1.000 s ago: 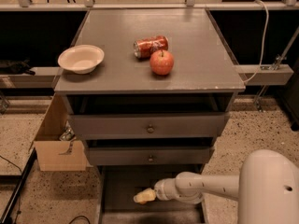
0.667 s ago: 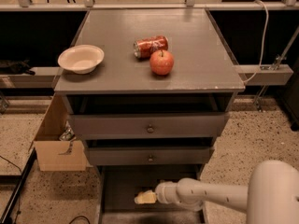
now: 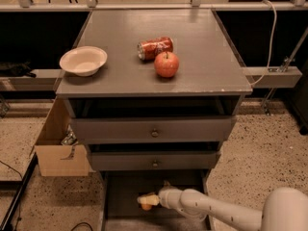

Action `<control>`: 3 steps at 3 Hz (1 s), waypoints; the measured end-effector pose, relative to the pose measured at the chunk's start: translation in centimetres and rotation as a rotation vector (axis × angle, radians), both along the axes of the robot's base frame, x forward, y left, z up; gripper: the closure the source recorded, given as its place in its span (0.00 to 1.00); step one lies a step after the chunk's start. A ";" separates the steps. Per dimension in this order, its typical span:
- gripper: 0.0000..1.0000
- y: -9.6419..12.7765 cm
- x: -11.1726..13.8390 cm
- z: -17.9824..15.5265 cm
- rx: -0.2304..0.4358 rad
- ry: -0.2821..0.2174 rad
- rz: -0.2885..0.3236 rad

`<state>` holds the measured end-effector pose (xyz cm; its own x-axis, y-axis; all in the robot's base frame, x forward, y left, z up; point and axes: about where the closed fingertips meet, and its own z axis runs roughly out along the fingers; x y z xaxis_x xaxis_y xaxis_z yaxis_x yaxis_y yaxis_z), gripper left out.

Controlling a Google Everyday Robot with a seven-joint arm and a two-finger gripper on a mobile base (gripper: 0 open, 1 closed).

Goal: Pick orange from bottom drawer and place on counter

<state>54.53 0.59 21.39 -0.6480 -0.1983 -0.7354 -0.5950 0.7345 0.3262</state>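
The bottom drawer [image 3: 120,191] is pulled open, with a dark inside. My gripper [image 3: 147,200] reaches into it from the right, at the drawer's middle. The orange [image 3: 146,207] shows only as a small orange patch right under the gripper's tip, mostly hidden by it. I cannot tell whether the gripper holds it. The grey counter [image 3: 192,76] is the cabinet's top, well above the gripper.
On the counter stand a cream bowl [image 3: 83,60] at the left, a red apple [image 3: 166,64] and a crushed red can [image 3: 154,47] near the middle. The two upper drawers [image 3: 154,129] overhang the open drawer. A cardboard box [image 3: 55,148] stands to the cabinet's left.
My arm has sunk lower and stretched further out from the right. The gripper has stayed at about the same spot inside the bottom drawer.
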 end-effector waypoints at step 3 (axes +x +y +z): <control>0.00 3.5 0.1 -3.5 0.005 -0.041 -0.034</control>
